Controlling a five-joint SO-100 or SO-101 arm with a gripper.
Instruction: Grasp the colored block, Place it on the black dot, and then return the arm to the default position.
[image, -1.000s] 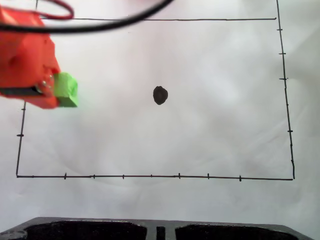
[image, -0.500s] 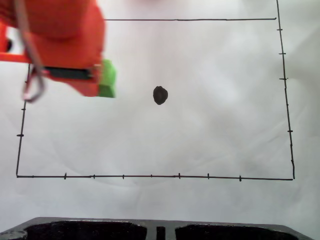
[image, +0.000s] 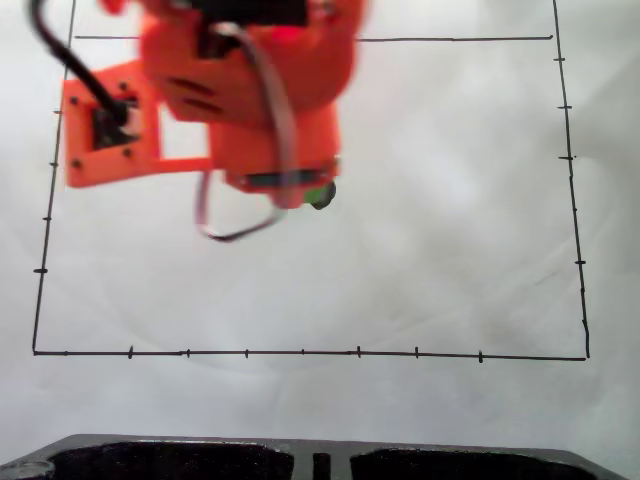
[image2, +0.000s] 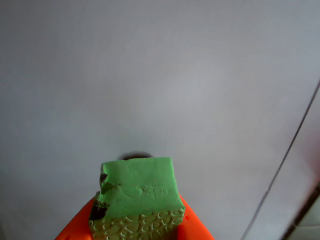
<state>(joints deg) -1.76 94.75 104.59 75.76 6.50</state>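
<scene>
As we look down from the fixed view, the arm reaches in from the far left of the paper, blurred; a sliver of the colored block peeks out at its right tip, and just beside that sliver shows the edge of the black dot, mostly covered by the arm; a black cable loops down to a small black part on the left.

In the wrist view, the gripper is clamped on the block from both sides, orange fingers showing at its lower corners; the dot is a thin dark crescent just beyond the block's far edge.

We judge the step in hand to be placing; to do it well we should bring the block a touch farther so it covers the dot, lower until it touches the paper, and only then part the fingers.

The block is a cube with no long axis we can name; its smooth face looks at the wrist camera, its pebbly face toward the near edge.
</scene>
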